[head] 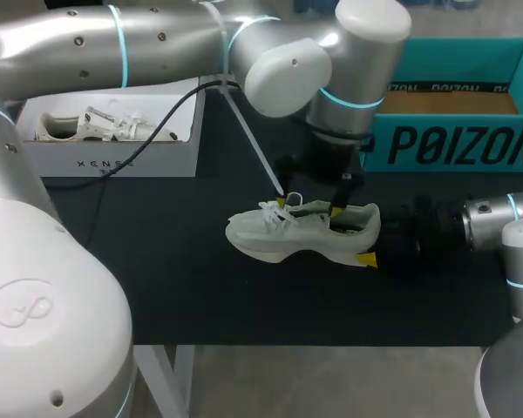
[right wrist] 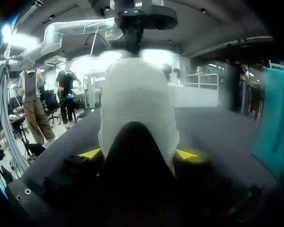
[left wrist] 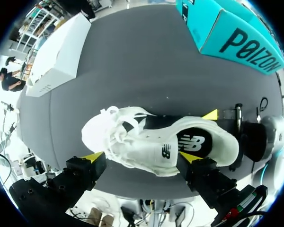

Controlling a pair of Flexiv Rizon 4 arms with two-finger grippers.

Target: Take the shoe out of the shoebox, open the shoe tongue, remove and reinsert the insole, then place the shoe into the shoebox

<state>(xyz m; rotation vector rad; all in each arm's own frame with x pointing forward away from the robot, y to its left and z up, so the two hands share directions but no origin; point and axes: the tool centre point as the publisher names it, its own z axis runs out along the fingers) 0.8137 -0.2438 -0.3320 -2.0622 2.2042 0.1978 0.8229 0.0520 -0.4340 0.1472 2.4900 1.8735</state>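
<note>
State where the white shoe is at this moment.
In the head view, the white shoe is mid-table, in front of the teal shoebox, its heel in the right tool.

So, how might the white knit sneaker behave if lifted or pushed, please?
The white knit sneaker probably feels light: its sole looks foamy. Its soft upper and loose laces would likely flop. Long and low, it may slide if pushed.

A robotics lab: two robot arms (head: 113,43) at a black table (head: 183,287).
</note>
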